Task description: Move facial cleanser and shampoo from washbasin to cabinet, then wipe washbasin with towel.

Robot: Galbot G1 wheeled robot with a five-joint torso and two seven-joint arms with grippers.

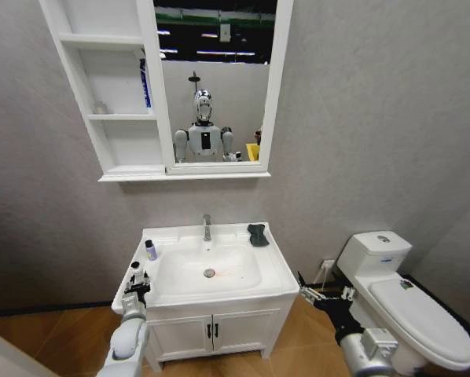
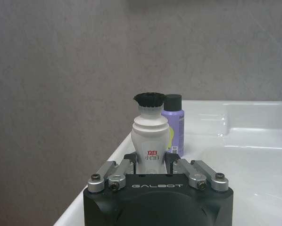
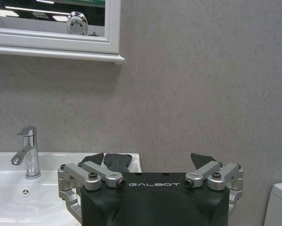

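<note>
Left wrist view, left pincer (image 2: 153, 162) clenched around white bottle (image 2: 150, 141) on washbasin (image 2: 235, 141) rim, right pincer (image 3: 150, 162) released, level.

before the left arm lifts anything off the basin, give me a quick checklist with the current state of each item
1. White bottle between the left gripper fingers: ok, the fingers flank its base.
2. Firm grip on it: cannot tell, contact is not visible.
3. Purple bottle clear of the grasp: not ok, it stands right behind the white one, close enough to get knocked.
4. Cabinet has shelf room: ok, the lower compartment looks bare.
5. Right gripper out of the way: ok, open, off the washbasin's right side.
6. Towel undisturbed: ok, on the back right rim.
</note>
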